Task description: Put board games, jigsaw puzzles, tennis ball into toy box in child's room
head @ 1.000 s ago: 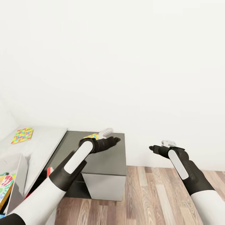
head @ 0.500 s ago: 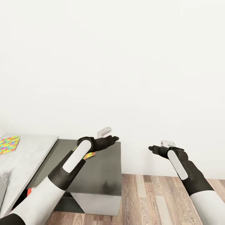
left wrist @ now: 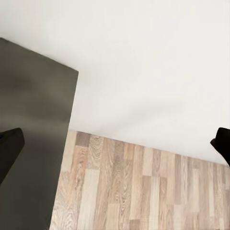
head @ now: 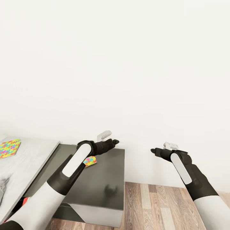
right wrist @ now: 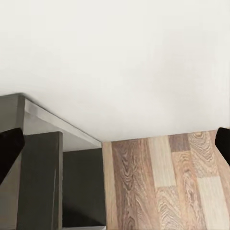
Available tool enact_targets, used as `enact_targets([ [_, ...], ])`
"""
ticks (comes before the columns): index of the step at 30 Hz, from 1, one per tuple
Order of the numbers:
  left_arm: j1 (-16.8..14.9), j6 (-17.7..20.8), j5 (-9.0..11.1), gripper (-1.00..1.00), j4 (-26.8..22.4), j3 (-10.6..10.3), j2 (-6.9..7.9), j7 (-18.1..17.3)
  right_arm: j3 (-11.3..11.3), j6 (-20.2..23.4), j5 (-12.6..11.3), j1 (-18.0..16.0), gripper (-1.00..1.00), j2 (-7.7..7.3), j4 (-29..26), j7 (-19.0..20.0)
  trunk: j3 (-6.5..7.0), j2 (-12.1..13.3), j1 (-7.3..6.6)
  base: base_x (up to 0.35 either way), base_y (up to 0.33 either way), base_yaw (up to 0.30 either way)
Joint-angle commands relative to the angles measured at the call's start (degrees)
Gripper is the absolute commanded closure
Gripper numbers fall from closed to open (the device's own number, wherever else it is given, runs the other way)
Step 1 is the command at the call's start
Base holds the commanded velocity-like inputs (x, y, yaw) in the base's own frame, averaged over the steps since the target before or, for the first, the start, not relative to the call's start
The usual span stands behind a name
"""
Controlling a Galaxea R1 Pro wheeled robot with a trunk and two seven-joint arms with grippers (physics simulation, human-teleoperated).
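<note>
The view has swung right — both grippers, left (head: 112,141) and right (head: 155,150), spread wide; open floor (head: 153,207) beside the cabinet (head: 105,179).

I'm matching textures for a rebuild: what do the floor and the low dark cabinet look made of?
The floor looks like matte wood planks or laminate, with visible grain and staggered seams. The cabinet looks like painted board or laminate: flat dark grey, grainless, faintly sheened top.
</note>
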Motion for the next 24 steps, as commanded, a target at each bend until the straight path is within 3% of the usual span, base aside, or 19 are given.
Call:
enact_targets([
  [1,0.08,-0.04,0.47,-1.00,-0.05,0.33,0.08,0.50,0.14,0.10,-0.61,-0.04,-1.00,-0.06,-0.12,-0.58,-0.12,-0.12,0.04,0.026,-0.017,0.210],
  [9,1.08,0.03,0.37,-1.00,-0.05,2.13,0.26,0.50,0.14,0.11,-0.61,-0.02,-1.00,-0.06,-0.25,-0.56,-0.12,-0.12,0.04,0.013,-0.008,0.117],
  [24,1.48,0.14,0.34,-1.00,-0.05,2.77,0.35,0.50,0.14,0.12,-0.64,-0.01,-1.00,-0.10,-0.29,-0.55,-0.12,-0.12,0.04,0.051,0.004,0.024],
])
